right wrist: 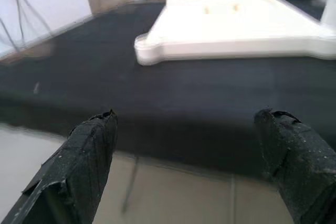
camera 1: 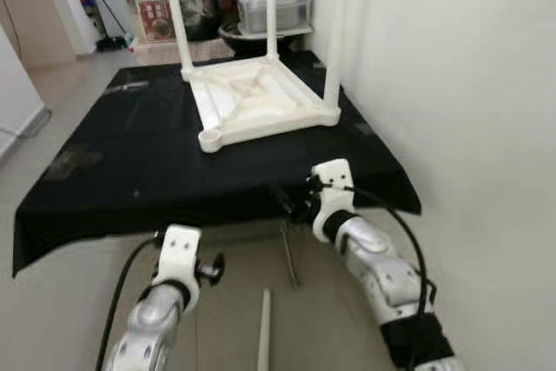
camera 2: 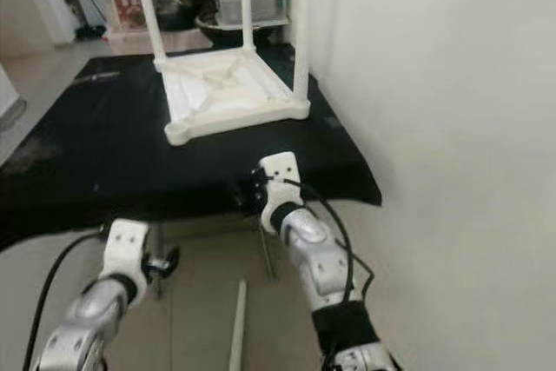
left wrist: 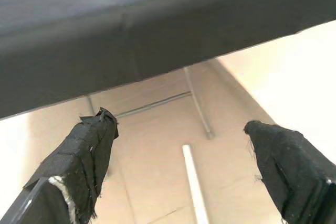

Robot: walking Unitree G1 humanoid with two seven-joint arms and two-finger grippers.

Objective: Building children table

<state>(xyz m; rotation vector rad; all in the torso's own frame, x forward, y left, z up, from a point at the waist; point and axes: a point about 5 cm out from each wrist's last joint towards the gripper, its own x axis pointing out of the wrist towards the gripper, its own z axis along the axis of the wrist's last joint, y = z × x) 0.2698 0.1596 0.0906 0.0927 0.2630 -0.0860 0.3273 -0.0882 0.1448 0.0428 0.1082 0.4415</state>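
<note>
A white plastic children's table (camera 1: pixel 256 102), upturned with three legs fitted, is set on a black cloth-covered work surface (camera 1: pixel 130 162). A loose white leg (camera 1: pixel 264 332) lies on the floor below. The left gripper (left wrist: pixel 178 171) and right gripper (right wrist: pixel 189 166) are held released, empty.

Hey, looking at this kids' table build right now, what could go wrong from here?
The fourth white leg lies on the floor under the black-covered table, so the open left gripper must reach low near the metal frame. The upturned children's table has one corner socket unfilled, at the near left, away from the wall.
</note>
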